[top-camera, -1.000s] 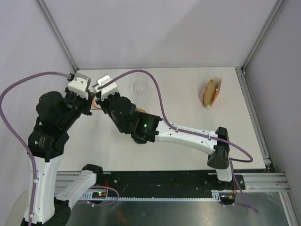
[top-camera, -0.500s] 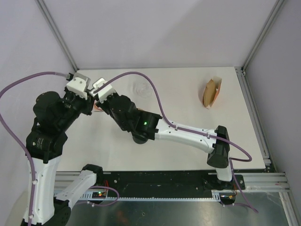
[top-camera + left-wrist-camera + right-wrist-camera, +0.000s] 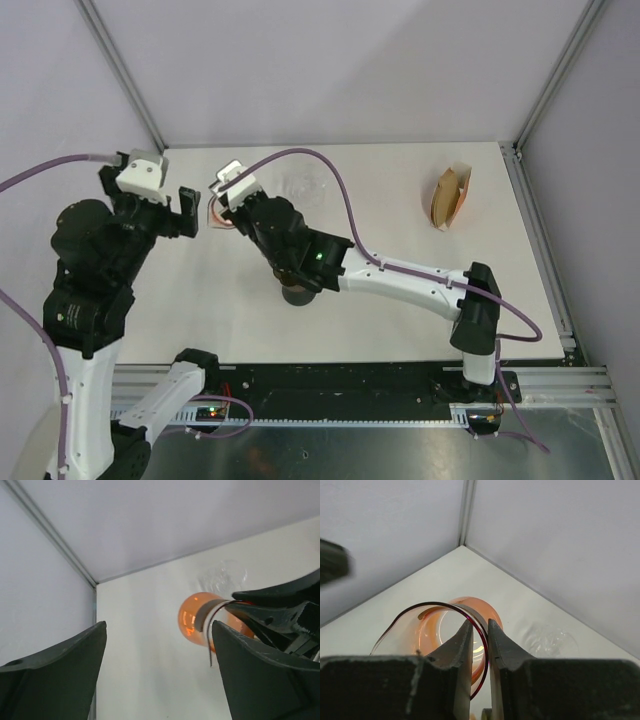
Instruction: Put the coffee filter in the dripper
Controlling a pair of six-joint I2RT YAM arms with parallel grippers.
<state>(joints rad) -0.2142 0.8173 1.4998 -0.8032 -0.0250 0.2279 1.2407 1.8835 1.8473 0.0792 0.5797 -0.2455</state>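
My right gripper (image 3: 480,626) is pinched narrow on the rim of the orange dripper (image 3: 440,630) at the table's (image 3: 400,220) far left. My left gripper (image 3: 159,647) hangs wide open just beside it, holding nothing. The coffee filter (image 3: 447,196) stands well apart at the far right, in its white holder (image 3: 465,186). I judge it light, limp, easily creased paper, so I'd nip one upper edge gently.

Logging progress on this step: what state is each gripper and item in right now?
left gripper: open, holding nothing.
right gripper: shut on the dripper's rim.
dripper: held by its rim, no filter inside.
coffee filters: in their holder at the table's far right, not gripped.
clear glass piece: on the table, apart from the dripper, not gripped.
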